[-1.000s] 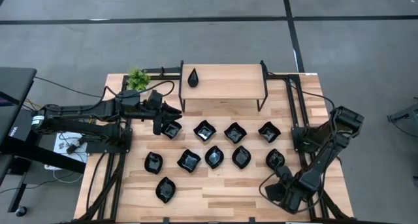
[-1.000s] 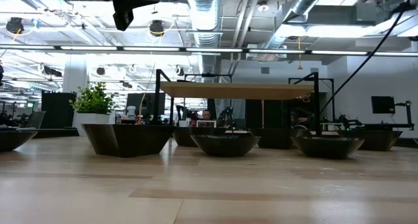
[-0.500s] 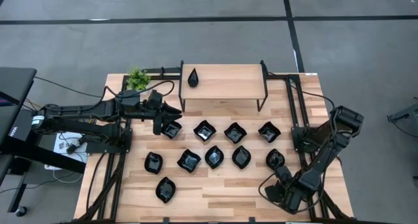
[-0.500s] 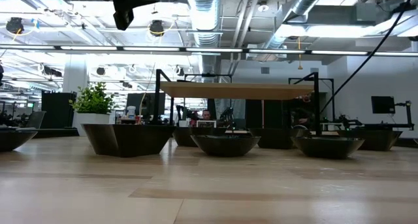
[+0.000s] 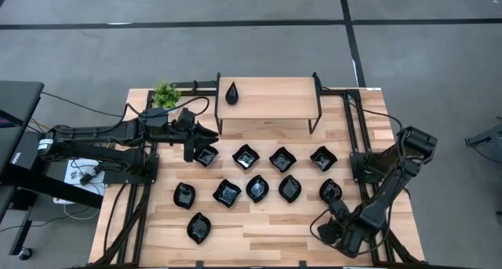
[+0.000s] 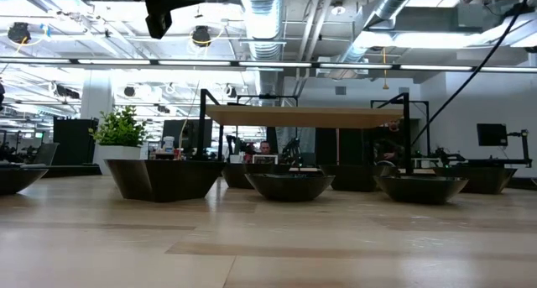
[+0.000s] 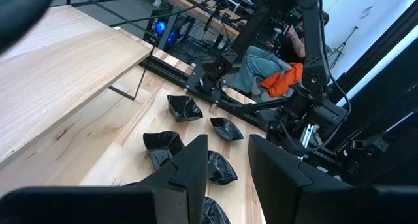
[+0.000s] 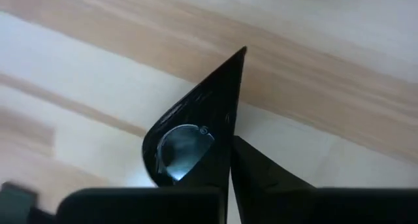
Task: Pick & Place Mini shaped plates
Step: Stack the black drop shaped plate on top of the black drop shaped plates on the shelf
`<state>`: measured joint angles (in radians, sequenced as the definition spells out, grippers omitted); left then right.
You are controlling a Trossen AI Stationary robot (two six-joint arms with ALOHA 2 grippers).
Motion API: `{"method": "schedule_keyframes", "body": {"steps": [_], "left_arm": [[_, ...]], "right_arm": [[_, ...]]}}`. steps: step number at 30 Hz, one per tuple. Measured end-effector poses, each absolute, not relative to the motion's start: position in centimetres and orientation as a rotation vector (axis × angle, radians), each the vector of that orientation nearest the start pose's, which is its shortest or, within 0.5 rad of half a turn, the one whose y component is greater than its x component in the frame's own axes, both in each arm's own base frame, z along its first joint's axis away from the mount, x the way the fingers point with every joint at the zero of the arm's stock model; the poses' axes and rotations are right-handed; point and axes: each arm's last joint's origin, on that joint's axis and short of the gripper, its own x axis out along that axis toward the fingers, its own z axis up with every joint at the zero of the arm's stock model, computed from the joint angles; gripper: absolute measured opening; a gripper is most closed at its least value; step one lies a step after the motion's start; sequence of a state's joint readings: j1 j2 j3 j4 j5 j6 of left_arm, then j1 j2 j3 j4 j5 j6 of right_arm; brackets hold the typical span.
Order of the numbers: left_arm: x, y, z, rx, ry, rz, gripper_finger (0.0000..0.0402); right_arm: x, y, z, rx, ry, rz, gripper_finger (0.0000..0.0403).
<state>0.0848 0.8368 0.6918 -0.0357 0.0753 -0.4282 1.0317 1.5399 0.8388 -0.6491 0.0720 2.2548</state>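
Observation:
Several mini shaped plates, small glossy black dishes, rest on their bases in two rows on the wooden table (image 5: 259,230); one is (image 5: 257,188). A teardrop plate (image 5: 232,93) lies on the raised wooden shelf (image 5: 274,100). My right gripper (image 5: 336,209) is low at the table's near right, shut on another teardrop plate (image 8: 186,136). My left gripper (image 7: 227,165) hovers open and empty above the far-left plate (image 5: 207,155), beside the shelf's left leg. My right gripper pinches the teardrop plate's long side rim (image 8: 230,129) between its two fingers, about midway along, with one finger (image 8: 261,178) on the outer side. The plate's pointed end (image 8: 241,52) points away from the gripper. Whether the plate is off the table, I cannot tell.
A small green potted plant (image 5: 165,94) stands at the far left corner. The shelf's black legs (image 5: 316,120) stand behind the far row of plates. Black frame rails (image 5: 133,214) run along both table sides. Bare wood lies along the near edge.

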Motion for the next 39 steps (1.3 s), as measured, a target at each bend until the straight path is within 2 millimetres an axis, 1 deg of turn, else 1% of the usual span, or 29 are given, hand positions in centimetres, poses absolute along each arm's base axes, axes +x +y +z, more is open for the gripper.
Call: {"method": "schedule_keyframes", "body": {"steps": [3, 7, 11, 14, 17, 22, 27, 30, 33, 36, 39], "left_arm": [[18.9, 1.4, 30.6, -0.442, 0.175, 0.048, 0.0112], [18.9, 1.4, 30.6, -0.457, 0.176, 0.041, 0.0112], [18.9, 1.2, 30.6, -0.479, 0.187, 0.000, 0.0112], [18.9, 0.9, 30.6, -0.479, 0.190, -0.018, 0.0112], [19.0, 0.6, 30.6, -0.477, 0.194, -0.034, 0.0112], [19.0, 0.0, 30.6, -0.467, 0.197, -0.055, 0.0114], [19.5, -0.4, 30.3, -0.461, 0.214, -0.059, 0.0139], [20.3, -0.4, 29.8, -0.461, 0.236, -0.054, 0.0162], [21.3, -0.4, 29.2, -0.424, 0.246, -0.053, 0.0180], [22.5, -0.3, 28.5, -0.367, 0.239, 0.006, 0.0186], [23.4, 0.1, 28.1, -0.265, 0.209, 0.110, 0.0183]], "right_arm": [[13.7, 22.0, 17.1, 1.130, 1.258, -0.710, 0.0002], [14.5, 22.2, 19.1, 1.134, 1.193, -0.616, 0.0001], [16.2, 21.9, 21.5, 1.076, 1.092, -0.512, 0.0001], [17.9, 20.8, 23.1, 0.970, 1.047, -0.482, 0.0001], [19.7, 19.0, 24.7, 0.827, 0.990, -0.505, 0.0001], [23.0, 15.1, 27.3, 0.578, 0.865, -0.564, 0.0001], [25.7, 10.9, 29.1, 0.343, 0.738, -0.650, 0.0000], [27.1, 8.6, 29.6, 0.243, 0.669, -0.713, 0.0000], [28.5, 6.6, 30.2, 0.184, 0.591, -0.757, 0.0000], [29.6, 4.9, 30.9, 0.141, 0.534, -0.765, 0.0000], [30.4, 3.5, 31.5, 0.093, 0.482, -0.790, 0.0000]]}}
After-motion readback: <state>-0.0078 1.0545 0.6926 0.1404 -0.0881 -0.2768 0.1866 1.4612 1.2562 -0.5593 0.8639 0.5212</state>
